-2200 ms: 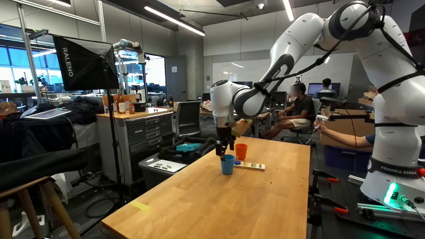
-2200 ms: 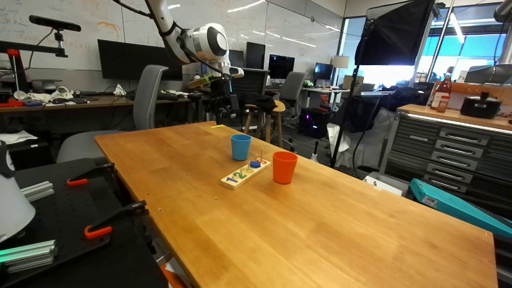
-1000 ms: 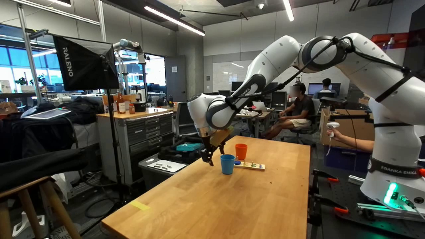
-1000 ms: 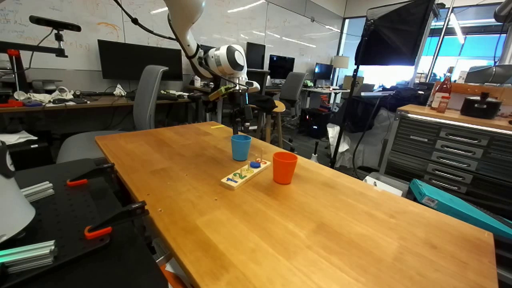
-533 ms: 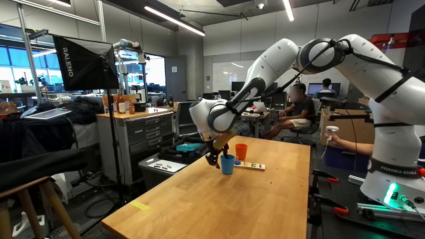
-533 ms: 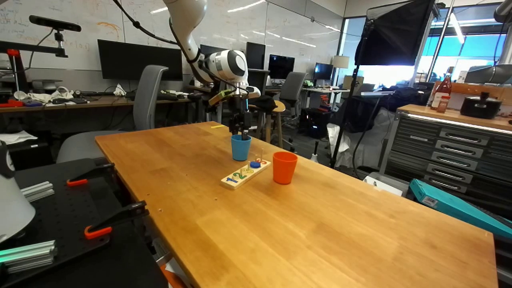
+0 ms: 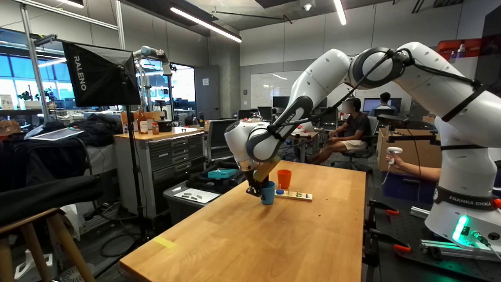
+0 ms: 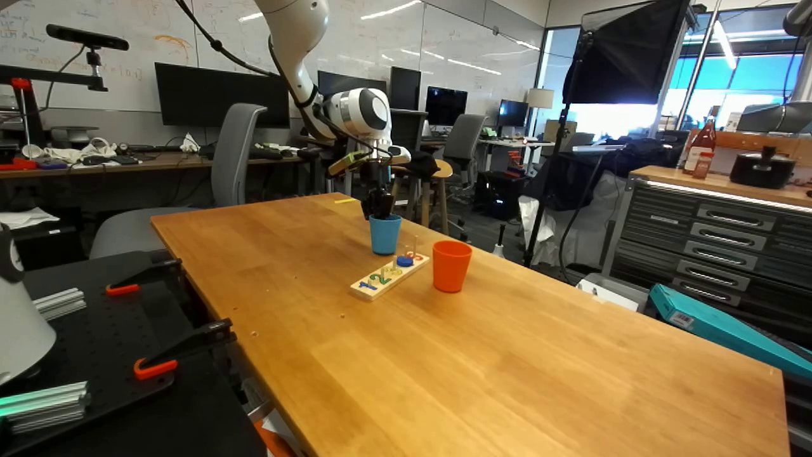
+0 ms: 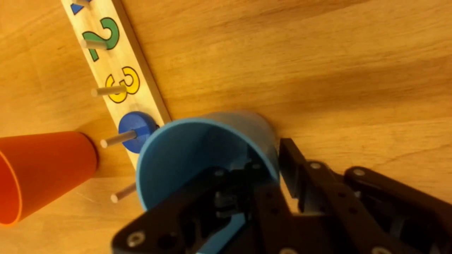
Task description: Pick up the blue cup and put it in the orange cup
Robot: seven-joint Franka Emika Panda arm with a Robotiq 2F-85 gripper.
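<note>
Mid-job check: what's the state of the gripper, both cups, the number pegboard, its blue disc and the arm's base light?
Blue cup: close to upright; it touches the table.
Gripper: still closing on that cup's wall, one finger inside, one outside.
Orange cup: upright on the table, not gripped.
Number pegboard: flat on the table.
Blue disc: on the fourth peg.
Base light: lit green.

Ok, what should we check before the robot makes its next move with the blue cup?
1. Gripper has one finger inside the blue cup and one outside: ok.
2. Fingers closed on the cup's wall: not yet, still closing.
3. Grip firm enough not to slip: cannot tell.
4. Orange cup standing upright, open end up: ok.
5. Straight way across: not ok, the pegged number board lies between the cups, so probably lift high first.
6. Orange cup empty: cannot tell, its bottom is hidden.
</note>
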